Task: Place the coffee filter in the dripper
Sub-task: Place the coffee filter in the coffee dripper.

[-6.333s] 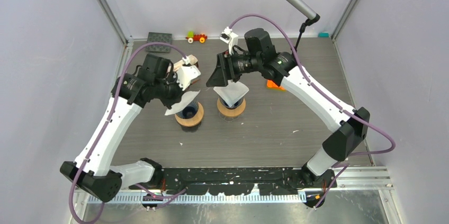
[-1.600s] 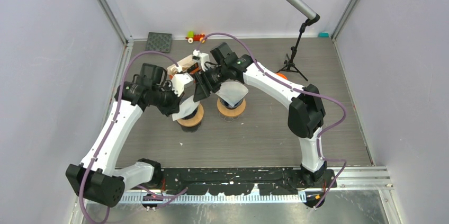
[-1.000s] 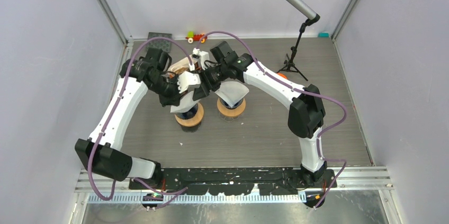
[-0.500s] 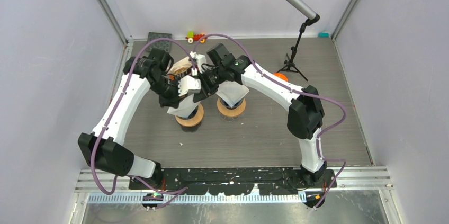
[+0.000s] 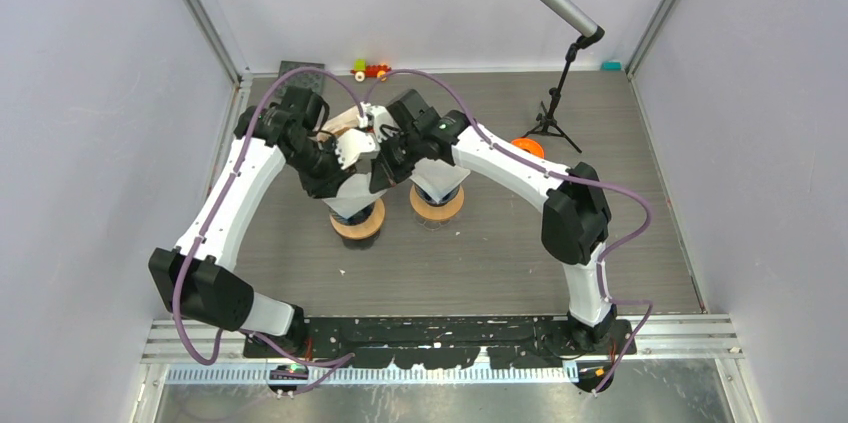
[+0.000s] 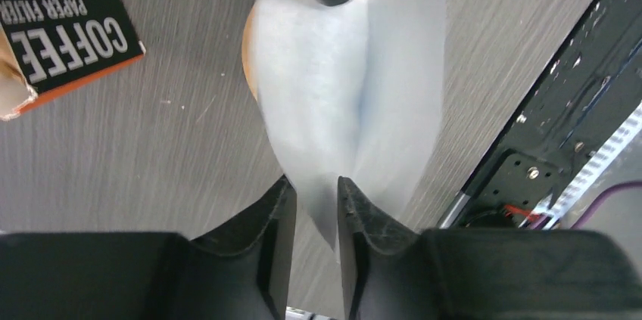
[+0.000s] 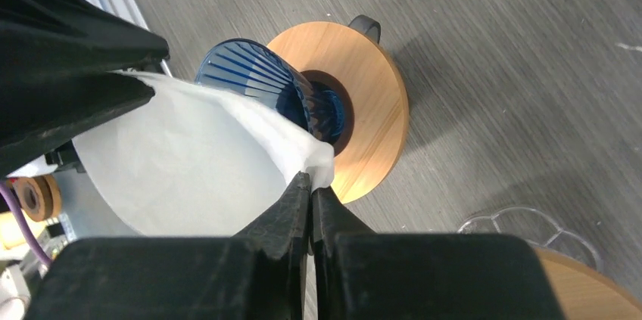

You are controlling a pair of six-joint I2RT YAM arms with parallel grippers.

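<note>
Right pincer (image 7: 311, 187) pinches the white paper filter (image 7: 182, 176), blue dripper (image 7: 250, 74) just beyond; left pincer (image 6: 312, 193) stands narrowly parted around it.

In the right wrist view the right hand (image 7: 311, 184) hides the lower edge of the coffee filter (image 7: 189, 161), and the filter covers the near side of the blue dripper (image 7: 257, 78). A second dripper (image 7: 598, 290) is cropped at the bottom-right corner. In the left wrist view the filter is blurred and the coffee filter box (image 6: 60, 29) is cut by the edge. From above, both arms cover most of that box.
</note>
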